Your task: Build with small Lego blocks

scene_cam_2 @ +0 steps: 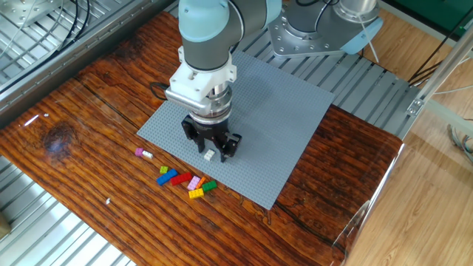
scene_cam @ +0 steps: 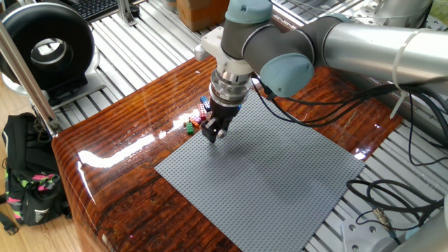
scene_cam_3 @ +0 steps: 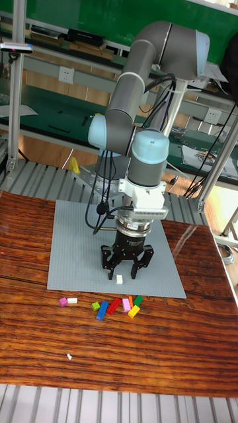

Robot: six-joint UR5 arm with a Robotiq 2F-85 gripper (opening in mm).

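A small white Lego block [scene_cam_2: 210, 155] [scene_cam_3: 119, 279] sits on the grey baseplate [scene_cam_2: 281, 118] [scene_cam_3: 73, 238] near its front edge. My gripper [scene_cam_2: 212, 148] [scene_cam_3: 126, 267] [scene_cam: 214, 132] hangs just above it, open, fingers spread to either side and apart from it. On the wood beside the plate lie several loose small blocks: a blue one [scene_cam_2: 168, 176] [scene_cam_3: 102, 310], a red one [scene_cam_2: 181, 179], a yellow one [scene_cam_2: 195, 193] [scene_cam_3: 133, 310], a green one [scene_cam_2: 210, 186] and a pink-and-white pair [scene_cam_2: 143, 154] [scene_cam_3: 67, 301]. In one fixed view the arm hides part of this cluster [scene_cam: 190, 126].
The baseplate [scene_cam: 280, 175] covers much of the glossy wooden table. A tiny white scrap [scene_cam_3: 69, 357] lies near the table's front. A black round device [scene_cam: 45, 45] and a backpack [scene_cam: 28, 182] stand off the table, and cables [scene_cam: 392, 203] trail at the right.
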